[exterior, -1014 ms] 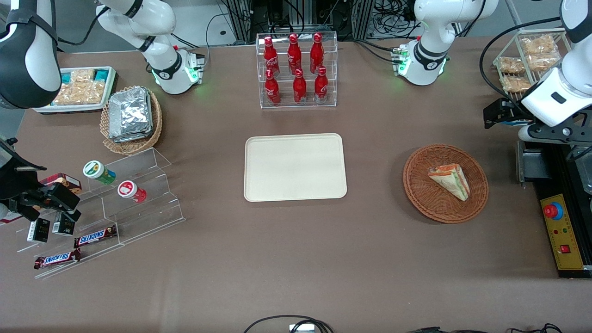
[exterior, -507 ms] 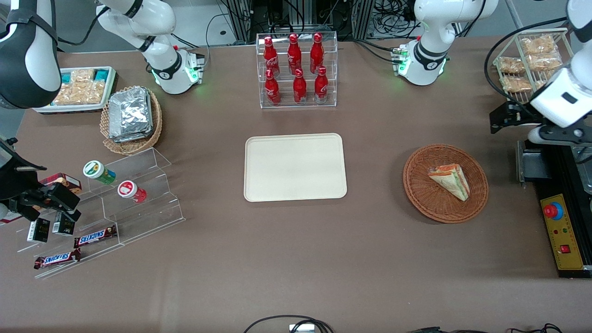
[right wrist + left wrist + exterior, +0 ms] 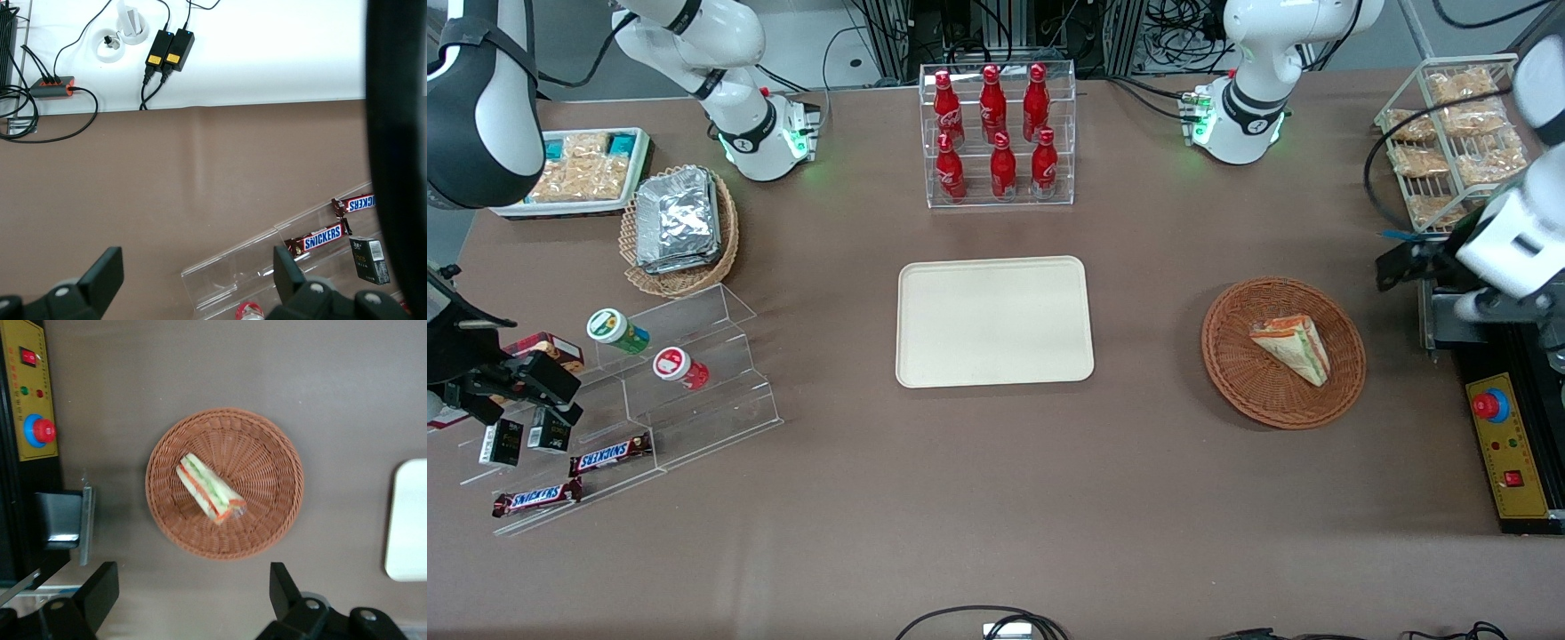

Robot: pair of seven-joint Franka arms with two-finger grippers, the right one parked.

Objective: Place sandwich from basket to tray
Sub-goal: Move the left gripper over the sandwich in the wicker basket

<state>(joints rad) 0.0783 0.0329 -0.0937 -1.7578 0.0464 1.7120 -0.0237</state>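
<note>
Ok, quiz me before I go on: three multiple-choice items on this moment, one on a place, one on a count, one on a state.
1. Where is the sandwich?
A. on the tray
B. in the basket
C. on the bare table

2. How many red bottles stand in the clear rack?
A. four
B. six
C. eight

3. What state is the working arm's tool in?
A. open, holding nothing
B. shut on the sandwich
C. shut on the tray's rim

Answers:
1. B: the wedge lies inside the basket, while the tray holds nothing.
2. B: the front view shows three red bottles in the upper row of the clear rack and three in the lower.
3. A: in the wrist view the tool has its fingers wide apart, with only table between them; it hangs beside the basket, toward the working arm's end of the table.
</note>
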